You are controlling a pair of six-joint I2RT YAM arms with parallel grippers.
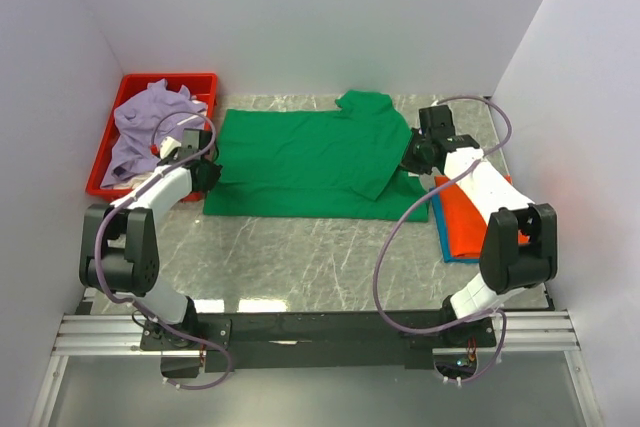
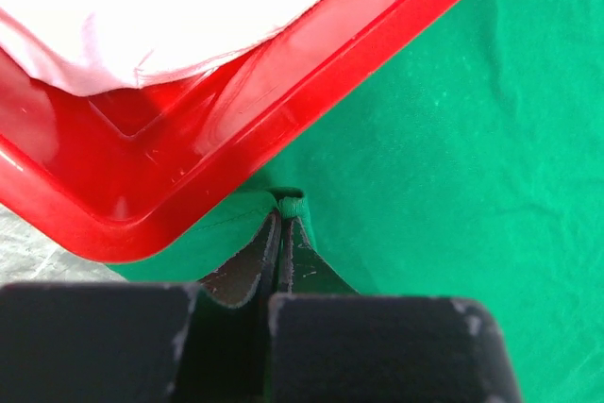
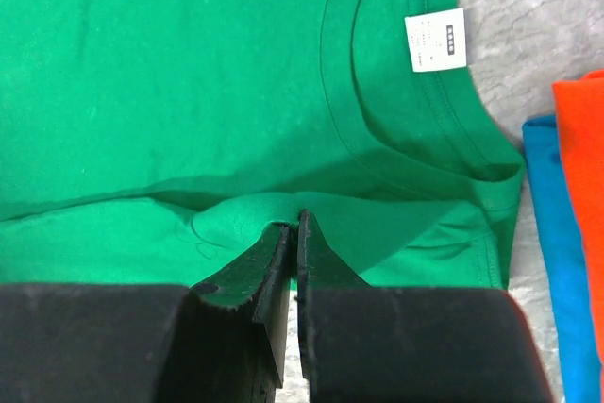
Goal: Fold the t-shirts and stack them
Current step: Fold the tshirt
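Two claws are clamped on opposite ends of the green t-shirt, which is spread across the middle of the marble counter. The left claw is seen with its jaws pressed together on a small fold of the shirt's edge, just beside the corner of the red tray. The right claw is likewise squeezed tight on a pinch of green cloth just below the collar, where a white label is sewn inside the neck. At that end the shirt's upper part is folded over onto its body. A lavender t-shirt is heaped in the tray at the far left. An orange t-shirt is laid folded on a blue t-shirt at the right edge of the counter, partly hidden by the right arm and close to the green shirt's right end.
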